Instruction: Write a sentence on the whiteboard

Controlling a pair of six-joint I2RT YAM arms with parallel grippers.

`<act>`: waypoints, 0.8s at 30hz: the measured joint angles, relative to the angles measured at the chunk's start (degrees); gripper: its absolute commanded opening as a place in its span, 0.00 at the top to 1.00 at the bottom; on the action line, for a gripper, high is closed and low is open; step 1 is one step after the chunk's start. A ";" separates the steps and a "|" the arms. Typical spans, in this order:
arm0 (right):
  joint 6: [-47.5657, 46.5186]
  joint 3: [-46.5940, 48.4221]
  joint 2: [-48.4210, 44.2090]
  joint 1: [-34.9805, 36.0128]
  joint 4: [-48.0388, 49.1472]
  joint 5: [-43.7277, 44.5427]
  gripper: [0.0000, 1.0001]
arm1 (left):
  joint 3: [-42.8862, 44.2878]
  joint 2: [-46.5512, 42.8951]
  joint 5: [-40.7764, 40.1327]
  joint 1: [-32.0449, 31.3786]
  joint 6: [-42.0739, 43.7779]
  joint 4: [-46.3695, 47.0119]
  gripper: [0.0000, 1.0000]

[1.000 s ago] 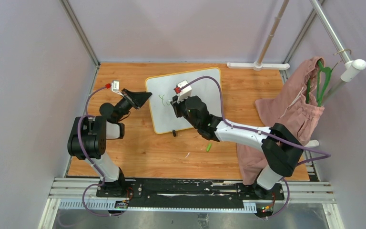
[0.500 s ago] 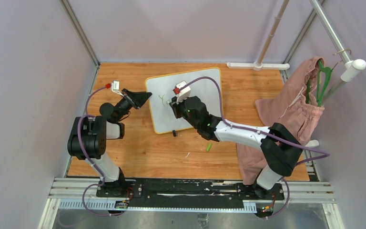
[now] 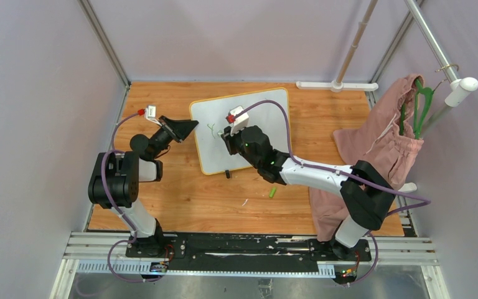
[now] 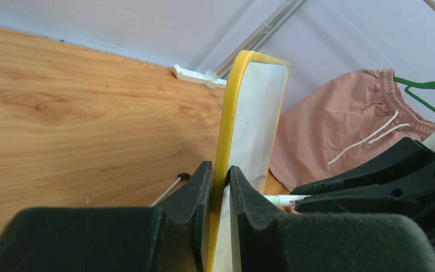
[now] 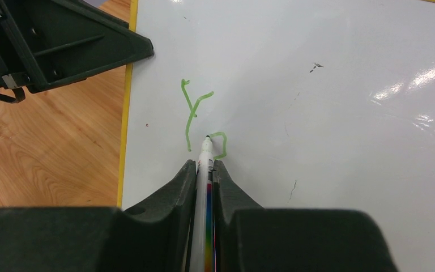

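Upright above the wooden table [image 3: 180,187] is the whiteboard [image 3: 215,152], its yellow left rim pinched between the narrow fingers of the left gripper [image 4: 221,175]. The right gripper [image 5: 205,167] clamps a marker [image 5: 207,152], its tip touching the board at the green lettering [image 5: 194,110]: a "Y" and a partial "o".

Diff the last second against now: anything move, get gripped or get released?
The right end effector, shut on the marker, edged slightly toward the left arm across the whiteboard, by the green lettering. Nothing was taken or released. Unchanged: the left end effector is still clamped on the board's yellow rim, and the whiteboard is in place.
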 measured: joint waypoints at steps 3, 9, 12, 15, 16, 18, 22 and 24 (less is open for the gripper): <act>0.09 -0.11 -0.02 0.02 -0.02 -0.13 1.00 | 0.00 -0.02 0.00 -0.02 0.00 -0.02 1.00; 0.39 -0.55 -0.04 0.15 -0.20 -0.81 1.00 | 0.00 -0.07 0.00 -0.02 0.00 -0.02 1.00; 0.57 -0.76 -0.37 0.15 -0.44 -0.83 1.00 | 0.00 -0.11 0.00 -0.04 0.00 -0.02 1.00; 0.59 -1.09 -1.62 0.15 -1.16 -0.33 1.00 | 0.00 -0.48 0.22 -0.24 -0.04 0.04 1.00; 0.59 -1.09 -2.34 0.15 -1.42 0.07 1.00 | 0.00 -0.61 0.24 -0.35 -0.02 0.04 1.00; 0.57 -1.09 -3.82 0.15 -1.64 0.52 1.00 | 0.00 -0.70 0.39 -0.44 -0.04 0.07 1.00; 0.48 -1.44 -7.15 0.09 -1.57 1.25 1.00 | 0.00 -0.70 0.50 -0.46 -0.04 0.07 1.00; 0.48 -2.05 -8.26 -0.26 -1.18 1.51 1.00 | 0.00 -0.70 0.59 -0.46 -0.04 0.09 1.00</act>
